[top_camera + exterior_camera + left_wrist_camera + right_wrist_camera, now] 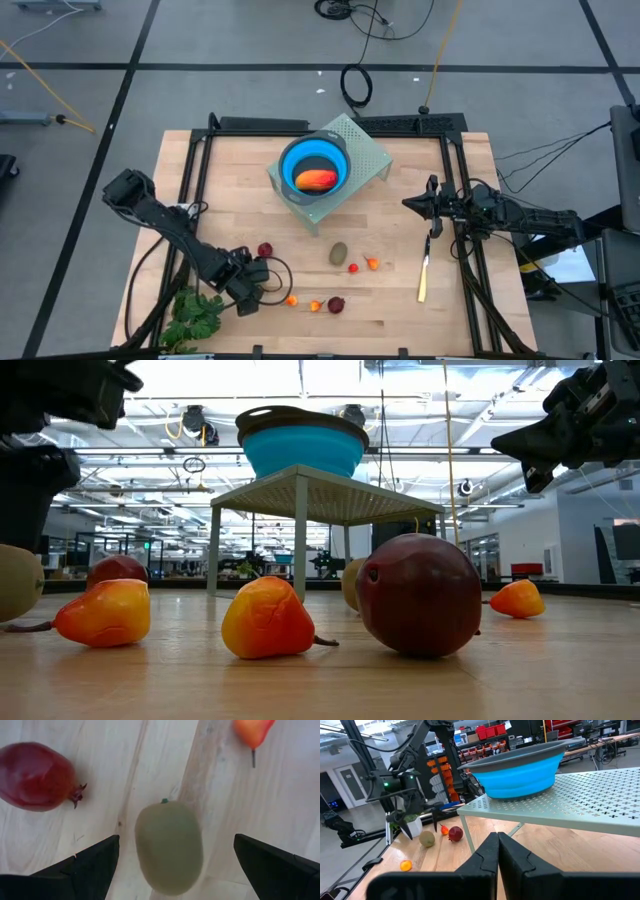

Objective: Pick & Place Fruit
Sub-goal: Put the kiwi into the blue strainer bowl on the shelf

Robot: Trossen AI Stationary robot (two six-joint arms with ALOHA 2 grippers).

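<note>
A: Where did the left gripper [172, 865] stand?

B: Over the oval green fruit [169, 846], well out from the blue bowl [314, 165] toward the bench's [400, 310] near-left corner. Its fingers [87, 865] were spread wide and empty, one on each side.

A: What would a good grasp have needed?

B: Probably a straight descent, the oval centred, closing across its narrow width so it couldn't roll toward the dark red ball [35, 776] beside it.

A: The right gripper [498, 851]?

B: Pinched together, holding nothing, waiting to the bowl's right.
</note>
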